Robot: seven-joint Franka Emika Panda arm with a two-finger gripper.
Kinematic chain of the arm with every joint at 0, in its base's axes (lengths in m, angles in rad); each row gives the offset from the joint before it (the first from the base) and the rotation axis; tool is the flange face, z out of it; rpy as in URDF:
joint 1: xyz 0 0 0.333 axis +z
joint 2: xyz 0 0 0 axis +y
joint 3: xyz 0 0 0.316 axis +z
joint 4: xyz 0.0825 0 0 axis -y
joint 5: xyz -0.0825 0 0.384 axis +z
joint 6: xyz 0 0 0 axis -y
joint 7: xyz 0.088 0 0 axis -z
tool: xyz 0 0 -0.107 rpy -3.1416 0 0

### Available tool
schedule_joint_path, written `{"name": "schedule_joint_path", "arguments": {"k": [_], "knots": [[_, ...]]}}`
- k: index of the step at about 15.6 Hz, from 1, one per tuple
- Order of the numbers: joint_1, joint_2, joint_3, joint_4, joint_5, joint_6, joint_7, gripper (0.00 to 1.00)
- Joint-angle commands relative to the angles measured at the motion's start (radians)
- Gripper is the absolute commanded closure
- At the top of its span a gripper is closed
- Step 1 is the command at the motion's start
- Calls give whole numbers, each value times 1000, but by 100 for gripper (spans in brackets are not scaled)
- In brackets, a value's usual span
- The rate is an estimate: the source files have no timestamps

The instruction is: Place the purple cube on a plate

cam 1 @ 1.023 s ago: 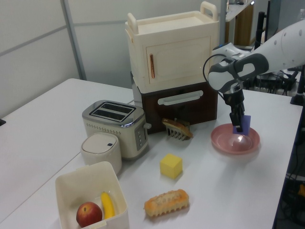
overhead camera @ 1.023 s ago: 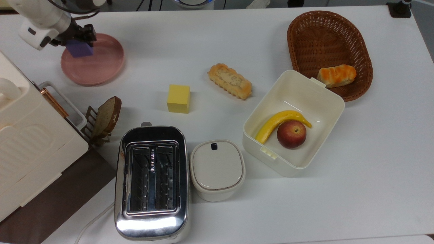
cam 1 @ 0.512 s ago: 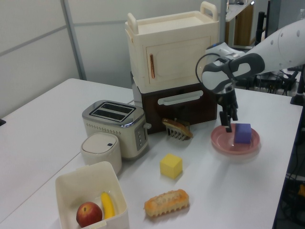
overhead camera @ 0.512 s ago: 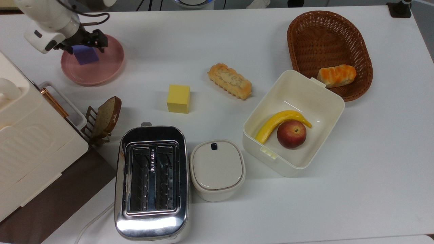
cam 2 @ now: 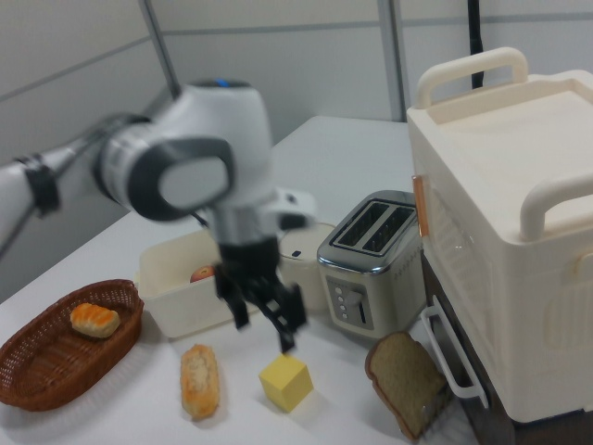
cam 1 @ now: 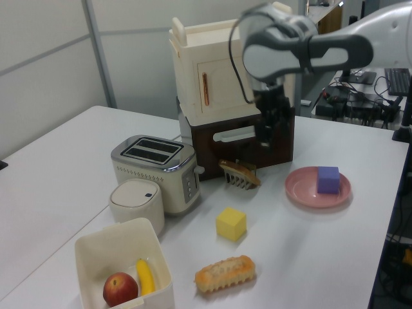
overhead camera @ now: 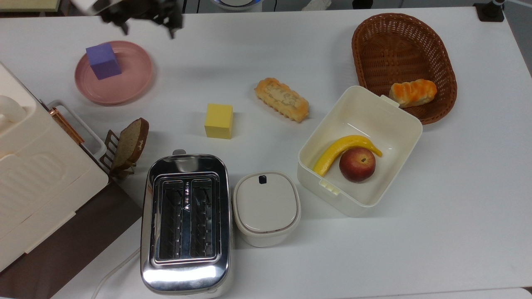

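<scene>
The purple cube [overhead camera: 103, 61] [cam 1: 327, 179] rests on the pink plate [overhead camera: 124, 85] [cam 1: 305, 192], on the half of the plate toward the top view's left. It stands free, with nothing touching it. My gripper [overhead camera: 147, 20] [cam 1: 273, 131] [cam 2: 263, 320] is open and holds nothing. It hangs well above the table, off the plate toward the top view's upper right, and looks blurred from motion. In the right view it hovers above the yellow cube [cam 2: 284, 381].
A yellow cube [overhead camera: 219, 121] and a bread loaf [overhead camera: 282, 99] lie mid-table. The toaster [overhead camera: 185, 220], a lidded white pot [overhead camera: 266, 207], a white box [overhead camera: 399, 124] of fruit, a wicker basket [overhead camera: 374, 41], a toast rack [overhead camera: 126, 145] and a cream cabinet [overhead camera: 37, 174] surround them.
The gripper let go of the purple cube onto the plate, then rose and swung away toward the top view's right. The cube stays on the plate.
</scene>
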State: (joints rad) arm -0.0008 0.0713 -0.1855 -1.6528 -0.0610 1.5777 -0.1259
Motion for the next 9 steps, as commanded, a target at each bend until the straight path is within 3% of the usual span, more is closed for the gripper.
{"name": "schedule_joint_path", "arguments": {"k": [1, 9], "knots": [[79, -18, 57, 42, 12, -27, 249, 0], [108, -13, 74, 71, 18, -35, 322, 0]]}}
